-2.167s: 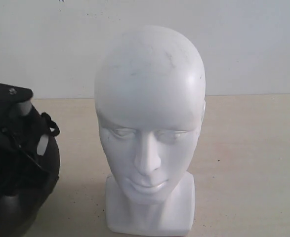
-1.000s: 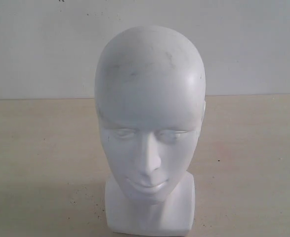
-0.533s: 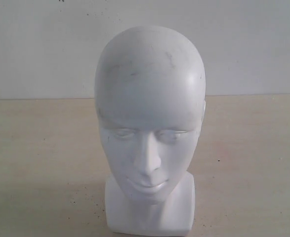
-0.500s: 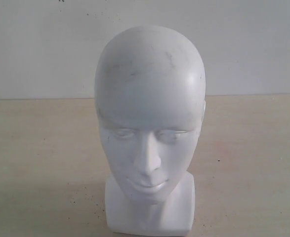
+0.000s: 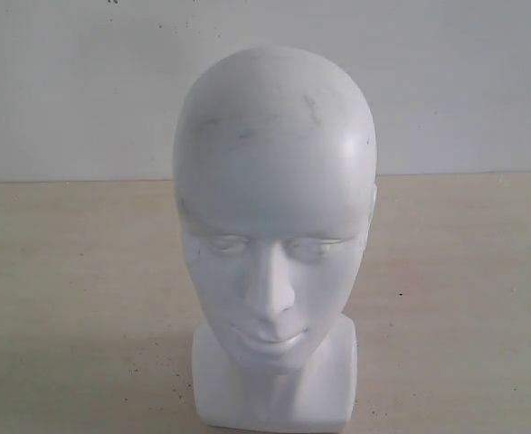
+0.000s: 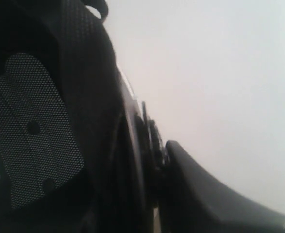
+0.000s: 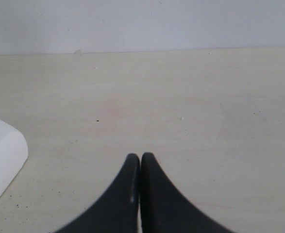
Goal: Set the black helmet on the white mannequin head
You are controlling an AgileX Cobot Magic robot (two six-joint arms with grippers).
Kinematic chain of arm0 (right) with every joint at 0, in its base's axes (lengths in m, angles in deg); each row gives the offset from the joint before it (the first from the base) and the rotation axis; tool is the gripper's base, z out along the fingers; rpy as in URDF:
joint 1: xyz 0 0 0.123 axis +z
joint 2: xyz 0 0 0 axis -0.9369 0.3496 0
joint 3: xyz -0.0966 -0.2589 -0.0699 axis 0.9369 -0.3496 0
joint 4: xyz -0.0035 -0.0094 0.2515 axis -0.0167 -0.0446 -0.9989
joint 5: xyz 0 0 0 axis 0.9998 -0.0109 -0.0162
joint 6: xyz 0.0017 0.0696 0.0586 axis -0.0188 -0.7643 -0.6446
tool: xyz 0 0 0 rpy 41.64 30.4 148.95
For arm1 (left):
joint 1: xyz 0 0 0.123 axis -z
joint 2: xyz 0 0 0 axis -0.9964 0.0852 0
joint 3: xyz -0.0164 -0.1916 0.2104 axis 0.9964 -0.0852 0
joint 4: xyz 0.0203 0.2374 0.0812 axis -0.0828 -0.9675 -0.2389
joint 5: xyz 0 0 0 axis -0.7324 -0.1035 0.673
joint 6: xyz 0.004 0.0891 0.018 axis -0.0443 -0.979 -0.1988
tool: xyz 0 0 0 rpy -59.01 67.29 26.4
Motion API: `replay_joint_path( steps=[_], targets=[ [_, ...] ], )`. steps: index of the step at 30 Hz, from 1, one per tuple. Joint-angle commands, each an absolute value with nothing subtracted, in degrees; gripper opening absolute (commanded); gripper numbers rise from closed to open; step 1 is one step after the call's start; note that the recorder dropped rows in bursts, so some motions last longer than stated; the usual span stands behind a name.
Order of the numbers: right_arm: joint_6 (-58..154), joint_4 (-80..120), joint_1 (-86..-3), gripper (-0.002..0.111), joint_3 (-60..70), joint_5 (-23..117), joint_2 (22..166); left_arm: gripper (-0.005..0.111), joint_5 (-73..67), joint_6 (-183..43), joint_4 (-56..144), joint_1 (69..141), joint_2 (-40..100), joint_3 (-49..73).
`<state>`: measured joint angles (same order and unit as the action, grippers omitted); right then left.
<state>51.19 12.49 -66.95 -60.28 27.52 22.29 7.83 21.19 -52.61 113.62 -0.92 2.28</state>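
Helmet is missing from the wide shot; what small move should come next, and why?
Probably carry the helmet over and above the head. The left gripper seems clamped on its rim, raised against bare wall, while the head stands uncovered on the table.

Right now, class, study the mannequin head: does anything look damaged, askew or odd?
The white mannequin head stands upright on the table. Only faint dark scuff marks on its crown stand out; no cracks or chips show.
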Motion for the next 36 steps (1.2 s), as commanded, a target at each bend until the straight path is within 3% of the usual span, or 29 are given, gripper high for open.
replay_joint_path(
  steps=[1, 32, 36],
  targets=[
    [51.1, 12.7, -66.9, 0.000, -60.3, 28.2, 22.0, 0.004, 7.7, 19.5, -56.1, 113.7, -1.7, 2.8],
    [51.1, 12.7, -66.9, 0.000, -60.3, 28.2, 22.0, 0.004, 8.7, 19.5, -56.1, 113.7, -1.7, 2.8],
    [51.1, 12.7, -66.9, 0.000, -60.3, 28.2, 22.0, 0.004, 8.0, 3.9, -42.7, 113.7, -1.7, 2.8]
  ],
)
